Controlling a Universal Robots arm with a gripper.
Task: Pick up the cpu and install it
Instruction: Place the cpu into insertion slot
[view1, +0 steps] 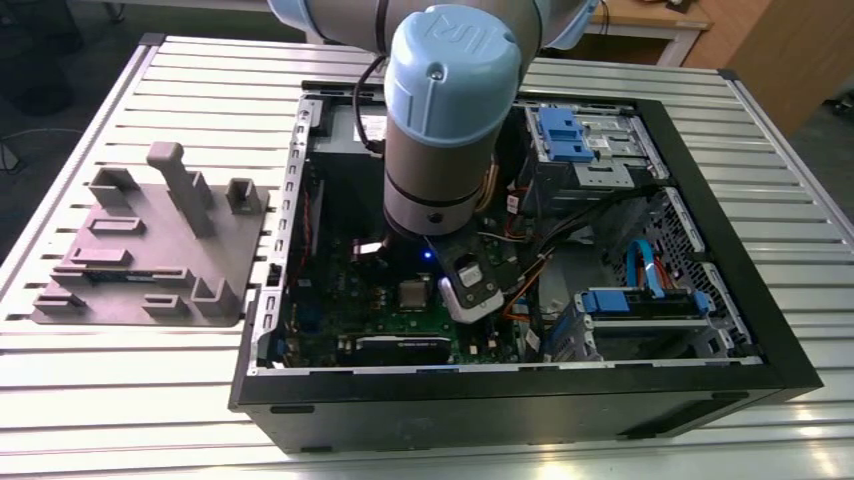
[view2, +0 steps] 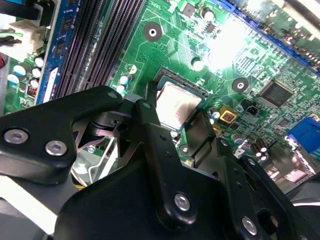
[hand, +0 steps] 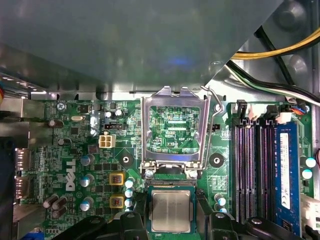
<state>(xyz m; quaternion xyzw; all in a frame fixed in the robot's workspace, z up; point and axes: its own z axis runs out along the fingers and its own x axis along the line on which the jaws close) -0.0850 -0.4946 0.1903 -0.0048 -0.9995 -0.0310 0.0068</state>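
- Now, the gripper (view2: 175, 114) sits low over the motherboard (hand: 75, 150), straddling the cpu (hand: 171, 210). Whether it is clamped on the chip or standing loose around it, I cannot tell.
- And the cpu lies directly under the gripper, inside the socket (view2: 183, 82). It looks flat and square to it, though these views do not settle whether it is fully seated.
- Danger one: if a grip is on and the arm rises or twists, the chip could drag across the socket contacts and bend them.
- Danger two: a chip sitting slightly cocked would take pressure on one corner, so any downward push risks the same damage.
- Watch the load frame (hand: 174, 127), standing open just beyond the gripper with its lever (hand: 216, 105) up. A forward drift could clip it, or it could drop onto the gripper.
- Close beside the gripper, small capacitors (hand: 129, 184) crowd in, and the memory slots (hand: 250, 170) run along the other side. A sideways slip could knock either.
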